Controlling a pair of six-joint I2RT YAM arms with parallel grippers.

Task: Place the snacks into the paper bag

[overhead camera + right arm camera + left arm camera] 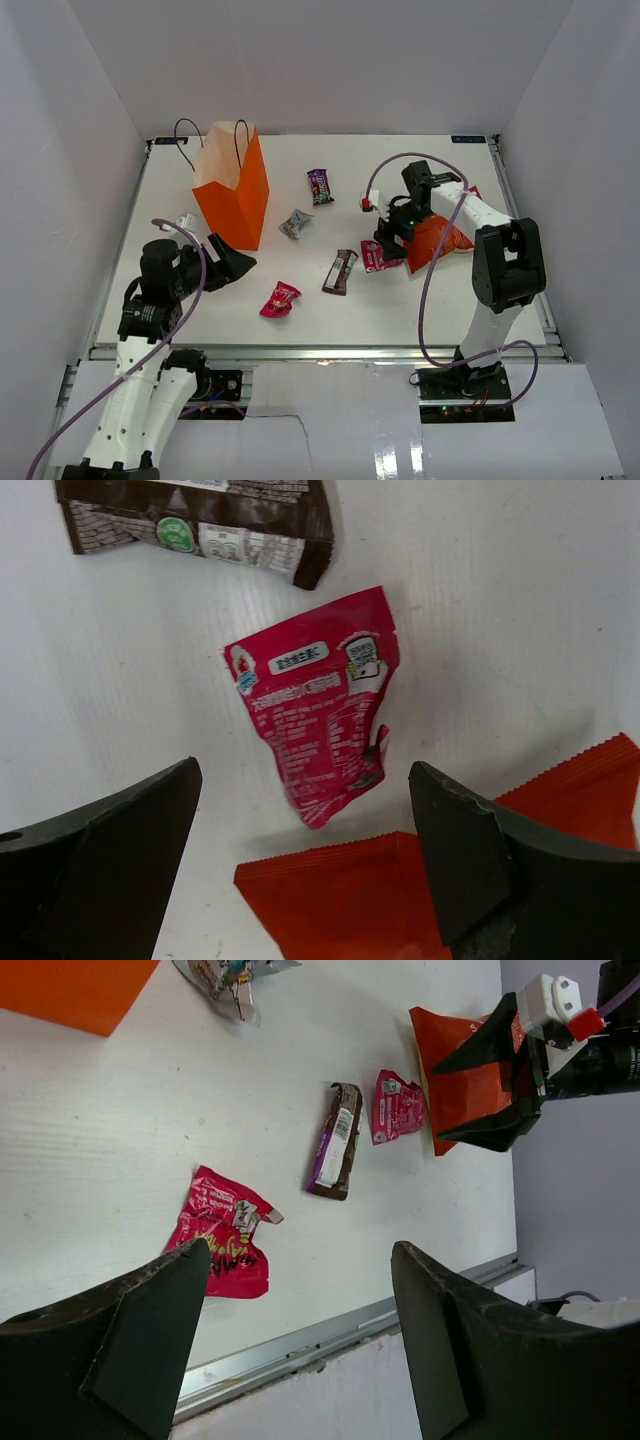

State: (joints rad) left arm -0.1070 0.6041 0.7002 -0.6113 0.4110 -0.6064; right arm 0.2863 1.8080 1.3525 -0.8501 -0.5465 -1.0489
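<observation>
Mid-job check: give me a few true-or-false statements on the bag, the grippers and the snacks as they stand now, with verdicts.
1. The paper bag stands upright. True.
2. The left gripper holds a pink candy. False: it is open and empty; the left pink candy lies on the table.
3. The right gripper is open. True.
4. The chip bag is already in the paper bag. False: it lies on the table by the right gripper.
5. The brown bar lies between the left pink candy and the right pink candy. True.
</observation>
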